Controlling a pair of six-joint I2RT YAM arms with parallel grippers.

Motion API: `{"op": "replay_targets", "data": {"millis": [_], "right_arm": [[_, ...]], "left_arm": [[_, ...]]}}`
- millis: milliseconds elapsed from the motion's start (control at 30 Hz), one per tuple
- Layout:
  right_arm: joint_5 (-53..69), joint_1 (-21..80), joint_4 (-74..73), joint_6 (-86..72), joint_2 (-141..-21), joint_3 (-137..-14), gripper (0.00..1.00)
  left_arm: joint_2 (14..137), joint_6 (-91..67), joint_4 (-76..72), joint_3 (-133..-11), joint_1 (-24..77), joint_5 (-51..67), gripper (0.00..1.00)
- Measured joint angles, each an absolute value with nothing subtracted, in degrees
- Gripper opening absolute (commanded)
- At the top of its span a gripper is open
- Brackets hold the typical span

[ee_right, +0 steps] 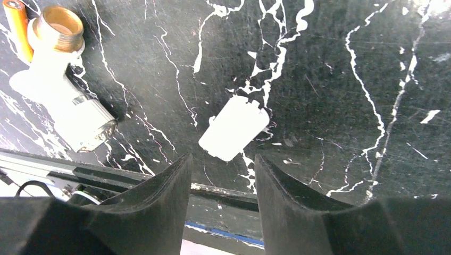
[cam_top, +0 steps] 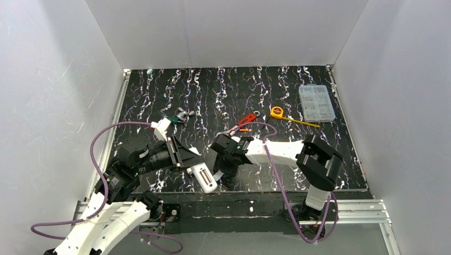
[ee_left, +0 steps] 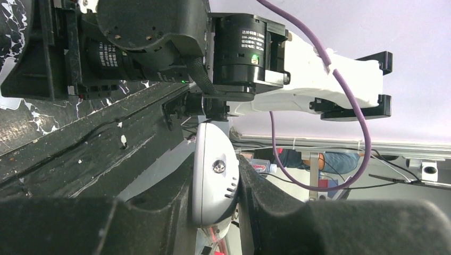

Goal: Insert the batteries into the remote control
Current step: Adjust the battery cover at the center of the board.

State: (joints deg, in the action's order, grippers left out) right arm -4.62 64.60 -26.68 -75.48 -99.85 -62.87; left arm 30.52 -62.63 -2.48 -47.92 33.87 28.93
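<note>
My left gripper is shut on the white remote control and holds it near the table's front edge. In the left wrist view the remote stands on edge, clamped between my fingers. My right gripper is open and empty, low over the table just right of the remote. A small flat white cover piece lies just beyond its fingertips. One orange battery shows at the top left of the right wrist view. Another small orange cell lies by the red wrench.
A white and silver part with a brass threaded end lies beside the battery. A red-handled wrench, a yellow tape measure and a clear plastic box sit at the back right. A white tube tool is at the left. The table's front edge is close.
</note>
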Motion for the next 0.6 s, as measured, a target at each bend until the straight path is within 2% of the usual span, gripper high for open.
{"op": "replay_targets", "data": {"millis": [600], "right_arm": [[-5.91, 65.01, -32.18, -77.82, -103.5, -65.87, 0.48]], "left_arm": [[29.36, -61.3, -0.16, -48.82, 33.87, 29.65, 0.0]]}}
